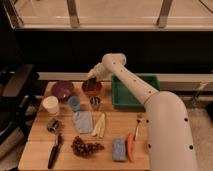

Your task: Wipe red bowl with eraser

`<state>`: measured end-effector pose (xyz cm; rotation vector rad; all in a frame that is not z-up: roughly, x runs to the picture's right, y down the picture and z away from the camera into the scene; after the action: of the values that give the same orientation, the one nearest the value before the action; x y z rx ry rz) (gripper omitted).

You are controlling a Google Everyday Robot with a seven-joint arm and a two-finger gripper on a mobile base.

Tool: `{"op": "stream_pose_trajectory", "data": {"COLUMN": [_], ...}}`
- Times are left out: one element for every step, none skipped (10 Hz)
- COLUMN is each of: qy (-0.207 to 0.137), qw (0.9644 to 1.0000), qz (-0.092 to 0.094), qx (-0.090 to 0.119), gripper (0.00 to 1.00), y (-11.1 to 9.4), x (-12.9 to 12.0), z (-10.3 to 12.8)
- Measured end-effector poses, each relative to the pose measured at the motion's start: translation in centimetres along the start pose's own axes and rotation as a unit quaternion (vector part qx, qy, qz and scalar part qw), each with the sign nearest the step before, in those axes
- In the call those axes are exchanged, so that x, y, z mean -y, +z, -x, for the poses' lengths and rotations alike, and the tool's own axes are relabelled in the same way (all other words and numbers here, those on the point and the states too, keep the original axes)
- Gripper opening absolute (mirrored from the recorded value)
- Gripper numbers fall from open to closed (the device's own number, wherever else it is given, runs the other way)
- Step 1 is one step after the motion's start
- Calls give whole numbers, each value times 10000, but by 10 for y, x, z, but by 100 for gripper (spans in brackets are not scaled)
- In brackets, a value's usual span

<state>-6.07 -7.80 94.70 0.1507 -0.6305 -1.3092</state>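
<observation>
Several bits lie nearest me along the board's lower edge: a black-handled tool (pixel 54 152), grapes (pixel 85 146), a sponge (pixel 118 149) and a carrot (pixel 130 146). None matter for this job. Farther up, at the board's upper middle, the red bowl (pixel 93 93) stands between the purple bowl (pixel 62 90) and the green tray (pixel 134 95), apart from both. My gripper (pixel 91 82) is down over that bowl, reaching in from the upper right. Its jaws look clamped on the eraser (pixel 90 86), a dark block whose lower end sits inside the bowl, seemingly against the inner surface. I judge this to be the wiping step itself. Next I want to drag the eraser round the inside under light pressure, without shoving the bowl toward the purple one.
</observation>
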Motion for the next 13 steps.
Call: {"op": "stream_pose_trajectory", "data": {"qy": [65, 119, 147, 162, 155, 92, 24, -42, -117, -176, -203, -208, -234], "qw": [9999, 9998, 9997, 9995, 9993, 9993, 9994, 9995, 9996, 9996, 9996, 9995, 9992], "qz": [55, 133, 187, 243, 312, 338, 341, 310, 240, 164, 85, 2, -47], "qx": [55, 99, 114, 115, 95, 93, 90, 85, 96, 135, 165, 232, 328], "gripper": [0, 0, 0, 0, 0, 0, 0, 0, 0, 0, 0, 0, 0], "y": [-1, -2, -3, -4, -5, -2, 1, 5, 10, 16, 18, 19, 20], "x": [-6, -13, -17, -22, -25, -26, -25, -21, -13, -5, 0, 5, 10], "z": [5, 8, 9, 8, 2, -5, -11, -16, -18, -17, -15, -10, -1]}}
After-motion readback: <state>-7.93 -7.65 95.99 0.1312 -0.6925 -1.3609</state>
